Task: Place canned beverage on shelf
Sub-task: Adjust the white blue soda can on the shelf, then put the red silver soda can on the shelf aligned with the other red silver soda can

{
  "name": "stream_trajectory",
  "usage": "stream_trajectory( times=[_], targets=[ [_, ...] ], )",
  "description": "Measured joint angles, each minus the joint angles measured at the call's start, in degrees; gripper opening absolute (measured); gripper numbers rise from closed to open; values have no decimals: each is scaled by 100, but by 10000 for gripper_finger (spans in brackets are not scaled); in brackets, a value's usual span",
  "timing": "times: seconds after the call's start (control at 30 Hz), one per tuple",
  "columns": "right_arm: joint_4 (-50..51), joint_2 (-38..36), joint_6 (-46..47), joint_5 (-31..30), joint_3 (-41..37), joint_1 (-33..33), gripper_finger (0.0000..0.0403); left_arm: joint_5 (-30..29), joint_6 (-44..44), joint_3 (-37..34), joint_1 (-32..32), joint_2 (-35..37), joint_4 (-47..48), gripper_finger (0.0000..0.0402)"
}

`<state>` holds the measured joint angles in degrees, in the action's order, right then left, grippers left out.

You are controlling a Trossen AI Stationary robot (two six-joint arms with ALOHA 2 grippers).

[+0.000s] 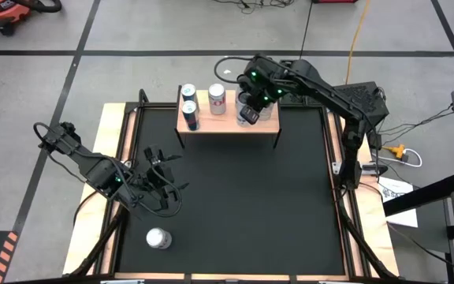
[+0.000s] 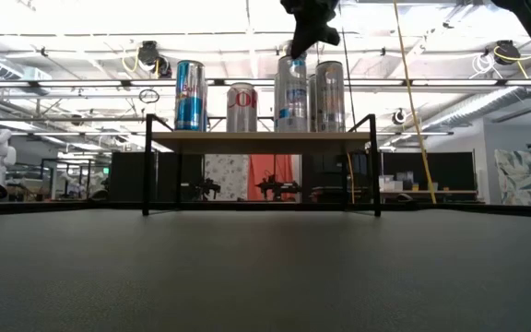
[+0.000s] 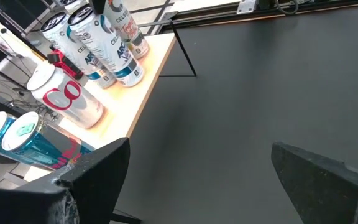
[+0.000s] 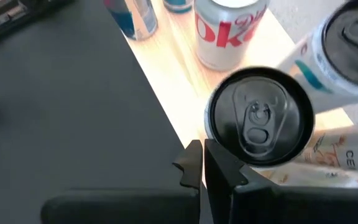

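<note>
One silver can (image 1: 158,237) stood upright on the black bench (image 1: 243,205), near its front-left corner, well apart from the shelf (image 1: 228,122) at the back, which already carried several cans. Left pincer (image 1: 162,185) hovered just behind that can, fingers spread wide, empty; clearly the nearer arm. Right pincer (image 1: 248,114) sat shut, holding nothing, above the cans on the shelf's right half.
</note>
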<state>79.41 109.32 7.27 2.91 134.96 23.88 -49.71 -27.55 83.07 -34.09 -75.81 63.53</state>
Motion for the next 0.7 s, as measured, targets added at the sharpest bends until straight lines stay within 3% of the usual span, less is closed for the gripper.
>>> stream_trajectory(
  times=[0.57, 0.7],
  targets=[
    [-437, -65, 61, 42, 0, 50, 0, 0, 13, 0, 0, 0, 4, 393],
    [-437, -262, 64, 463, 0, 44, 0, 45, 289, 0, 0, 0, 7, 393]
  ],
)
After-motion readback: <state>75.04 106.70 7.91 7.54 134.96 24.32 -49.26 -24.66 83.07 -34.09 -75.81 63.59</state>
